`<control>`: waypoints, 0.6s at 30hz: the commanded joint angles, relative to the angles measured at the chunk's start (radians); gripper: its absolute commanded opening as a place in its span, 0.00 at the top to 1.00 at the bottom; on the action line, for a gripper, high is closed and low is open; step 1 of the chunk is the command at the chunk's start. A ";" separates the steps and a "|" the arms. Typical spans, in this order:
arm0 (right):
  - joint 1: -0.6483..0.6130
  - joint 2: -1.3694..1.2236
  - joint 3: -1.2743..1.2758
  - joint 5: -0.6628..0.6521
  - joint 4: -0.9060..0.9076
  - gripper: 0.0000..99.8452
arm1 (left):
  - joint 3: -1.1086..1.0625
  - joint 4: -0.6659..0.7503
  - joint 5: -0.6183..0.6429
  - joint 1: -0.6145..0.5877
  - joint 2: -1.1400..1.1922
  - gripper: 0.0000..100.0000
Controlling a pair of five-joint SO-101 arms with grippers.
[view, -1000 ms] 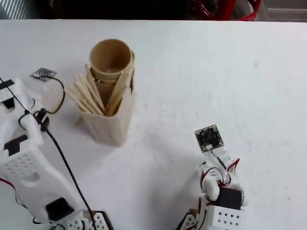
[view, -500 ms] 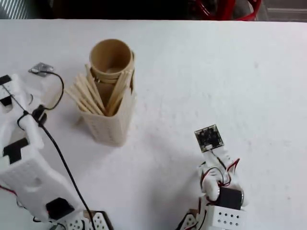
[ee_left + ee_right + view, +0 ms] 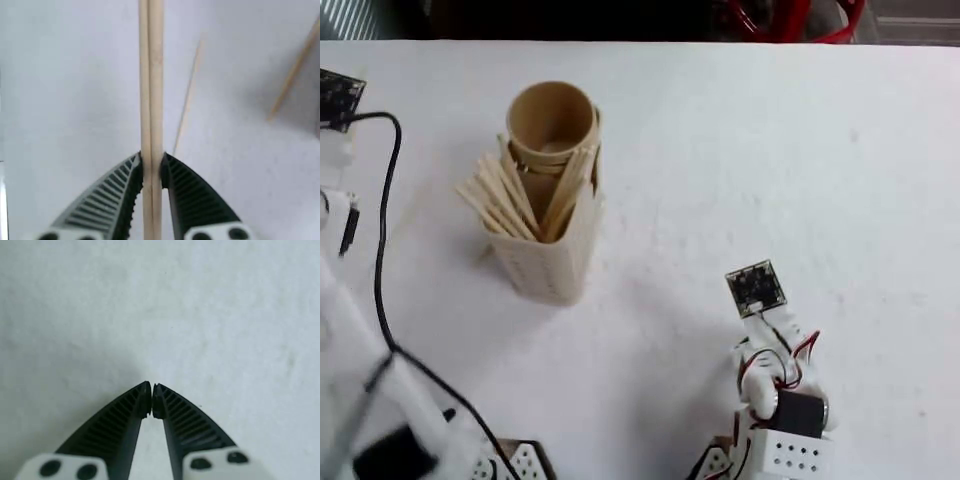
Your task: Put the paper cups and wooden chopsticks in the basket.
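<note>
Many chopsticks (image 3: 506, 200), paper cup (image 3: 552, 118) inside basket (image 3: 546, 270)

My desk (image 3: 770, 150) is plain white. The basket (image 3: 548, 262) is cream, its wall dotted with rows of small holes. The paper cup (image 3: 552, 120) is tan brown, the wooden chopsticks (image 3: 505, 200) pale beige. My left gripper (image 3: 151, 165) is grey and ribbed, its chopstick pair (image 3: 151, 75) light wood. My right gripper (image 3: 151, 400) is black, ribbed, white-based.

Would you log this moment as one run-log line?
left gripper: shut on pale wooden chopstick pair | right gripper: shut, empty | cream perforated basket: brown paper cup inside
</note>
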State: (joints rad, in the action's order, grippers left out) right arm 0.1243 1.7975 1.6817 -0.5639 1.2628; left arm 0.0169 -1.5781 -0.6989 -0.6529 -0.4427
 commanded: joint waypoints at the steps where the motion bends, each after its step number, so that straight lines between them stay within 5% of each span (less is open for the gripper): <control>1: 0.004 0.007 0.009 -0.003 -0.016 0.98 | -0.060 0.066 0.084 0.085 -0.321 0.98; 9: 0.004 0.007 0.009 -0.003 -0.016 0.98 | -0.180 0.296 0.377 0.498 -0.682 0.98; 18: 0.004 0.007 0.009 -0.003 -0.016 0.98 | -0.241 0.546 0.624 0.690 -0.556 0.98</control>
State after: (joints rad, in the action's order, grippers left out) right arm 0.1243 1.7975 1.6817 -0.5639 1.2628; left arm -0.2225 -1.1132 -0.1404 -0.0038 -1.1009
